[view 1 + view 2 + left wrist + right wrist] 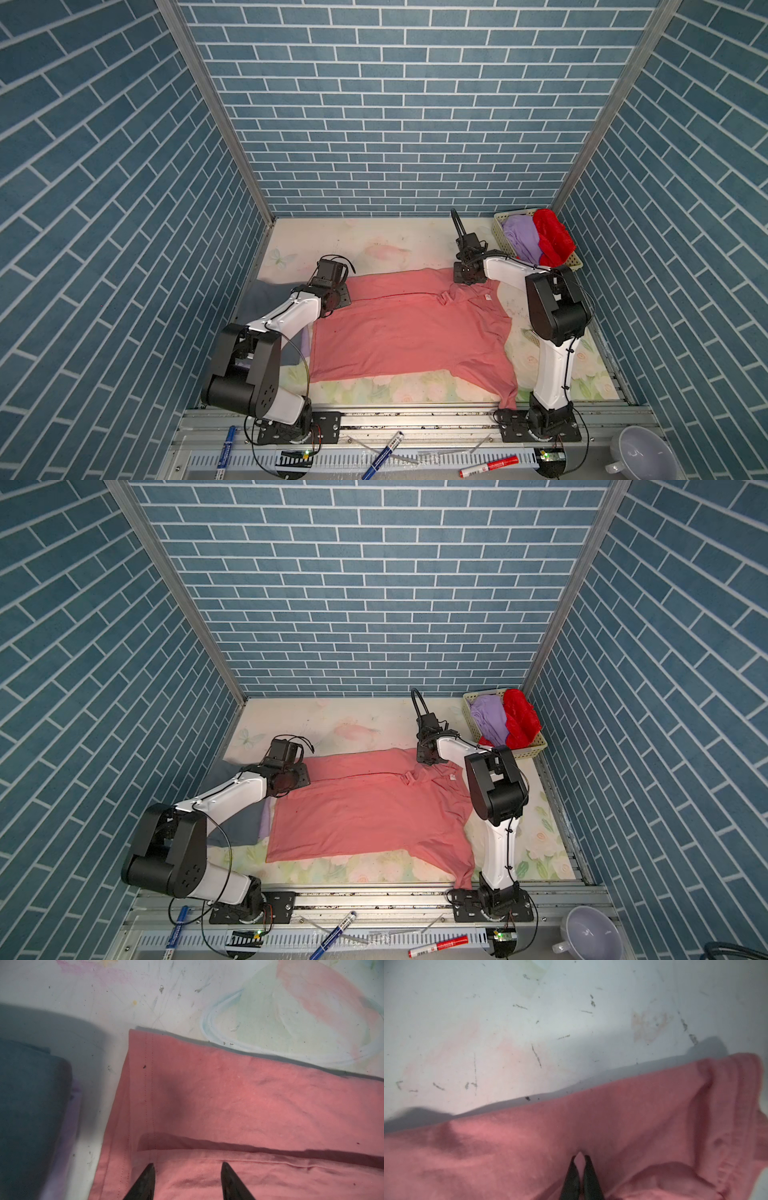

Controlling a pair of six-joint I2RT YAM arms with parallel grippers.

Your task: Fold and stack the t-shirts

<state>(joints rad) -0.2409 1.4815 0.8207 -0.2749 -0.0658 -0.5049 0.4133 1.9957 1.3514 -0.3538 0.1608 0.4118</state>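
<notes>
Salmon pink t-shirt (407, 332): partly folded.
Right gripper (580, 1157): pinched its edge.
Left gripper (188, 1164): released.
Lattice basket (504, 237): lavender t-shirt (519, 239), red t-shirt (550, 237) awaited folding.

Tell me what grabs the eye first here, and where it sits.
A salmon pink t-shirt lies spread across the middle of the table. The right end effector is shut on its far edge. In the far right corner, a bright red t-shirt bulges from a cream basket.

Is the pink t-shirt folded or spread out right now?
Mostly spread: the salmon pink t-shirt lies flat, only a long strip along its far edge doubled over.
</notes>
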